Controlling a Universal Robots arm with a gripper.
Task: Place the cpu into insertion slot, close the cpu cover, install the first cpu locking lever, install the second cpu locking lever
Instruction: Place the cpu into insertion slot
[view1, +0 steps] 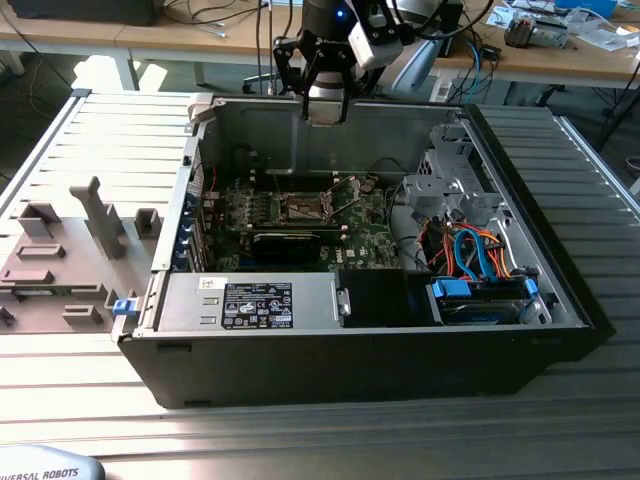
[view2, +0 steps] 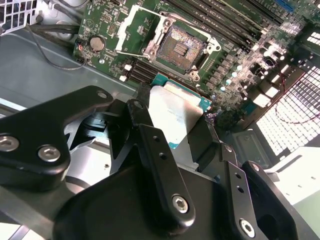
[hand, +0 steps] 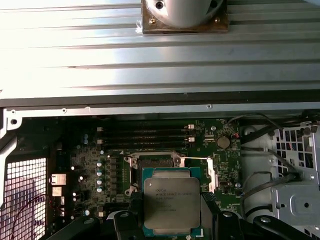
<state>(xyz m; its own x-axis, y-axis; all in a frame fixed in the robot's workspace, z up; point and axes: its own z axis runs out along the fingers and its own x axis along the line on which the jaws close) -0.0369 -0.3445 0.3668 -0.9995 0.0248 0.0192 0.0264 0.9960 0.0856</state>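
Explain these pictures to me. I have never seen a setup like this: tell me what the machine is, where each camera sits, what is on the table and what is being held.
The machine is one robot arm ending in a gripper, a two-fingered clamp. The exterior view comes from a camera off the arm and looks down at a ribbed metal table. On it lies an open computer case with its motherboard exposed, and grey plastic holders lie at the exterior view's left.

The two wrist views come from cameras riding on the arm, so they look past the fingers into the case. The gripper is shut on the cpu, a flat square chip with a silver top, and holds it above the board. The socket below it is empty, and the cpu cover, a thin metal frame, is swung open beside it.
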